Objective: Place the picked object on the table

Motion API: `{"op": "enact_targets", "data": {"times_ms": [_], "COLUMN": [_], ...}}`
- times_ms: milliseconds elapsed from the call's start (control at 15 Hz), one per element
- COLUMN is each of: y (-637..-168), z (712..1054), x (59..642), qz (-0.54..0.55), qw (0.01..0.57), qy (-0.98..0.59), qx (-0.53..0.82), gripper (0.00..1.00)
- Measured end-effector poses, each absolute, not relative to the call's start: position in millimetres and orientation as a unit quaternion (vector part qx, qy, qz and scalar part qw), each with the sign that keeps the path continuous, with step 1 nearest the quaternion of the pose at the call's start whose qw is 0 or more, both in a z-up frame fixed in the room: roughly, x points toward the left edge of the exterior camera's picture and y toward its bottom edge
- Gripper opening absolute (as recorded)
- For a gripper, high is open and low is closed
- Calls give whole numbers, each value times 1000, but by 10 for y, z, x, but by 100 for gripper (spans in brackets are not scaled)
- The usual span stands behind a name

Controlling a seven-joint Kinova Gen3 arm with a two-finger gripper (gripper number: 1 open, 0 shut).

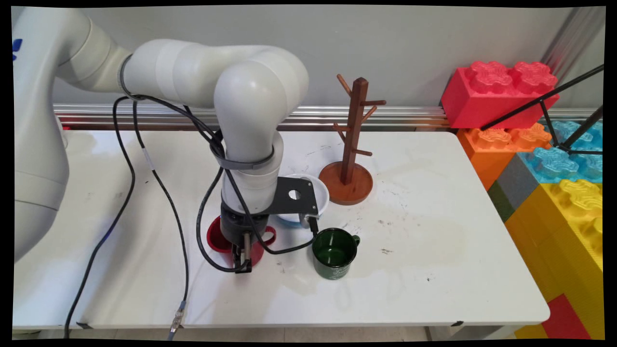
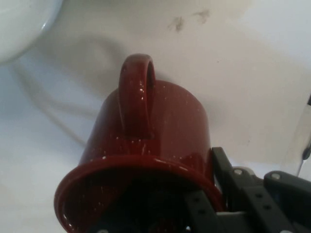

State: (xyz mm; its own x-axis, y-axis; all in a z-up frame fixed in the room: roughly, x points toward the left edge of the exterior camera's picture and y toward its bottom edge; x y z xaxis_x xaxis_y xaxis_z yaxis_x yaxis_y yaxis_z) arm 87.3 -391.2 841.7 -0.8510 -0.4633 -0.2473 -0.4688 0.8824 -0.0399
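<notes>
My black gripper (image 1: 242,260) is lowered onto a dark red speckled mug (image 1: 215,239) near the table's front middle. In the hand view the red mug (image 2: 146,131) fills the picture, handle (image 2: 136,92) facing up and rim toward the camera. One finger (image 2: 194,208) is inside the mug's mouth and the other (image 2: 228,177) is against the outside wall, so the gripper (image 2: 210,194) is shut on the rim. A green mug (image 1: 333,253) stands just to the right, apart from the hand. The arm partly hides a white cup with a blue base (image 1: 319,195) behind it.
A brown wooden mug tree (image 1: 350,159) with bare pegs stands behind the mugs, to the right of the white cup (image 2: 19,24). Large red, orange, blue and yellow toy blocks (image 1: 501,96) are stacked past the table's right edge. Black cables (image 1: 125,159) hang down on the left.
</notes>
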Motion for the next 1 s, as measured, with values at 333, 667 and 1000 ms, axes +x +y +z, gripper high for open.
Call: {"op": "enact_targets", "data": {"times_ms": [333,667,1000], "y": [-3923,-3921,-3909], "z": [8298,8203,8146], "x": [861,855,856], "qz": [14,15,15], "qw": [126,124,123], "qy": [961,961,961], "qx": [-245,-246,-246], "gripper": [0,0,100]}}
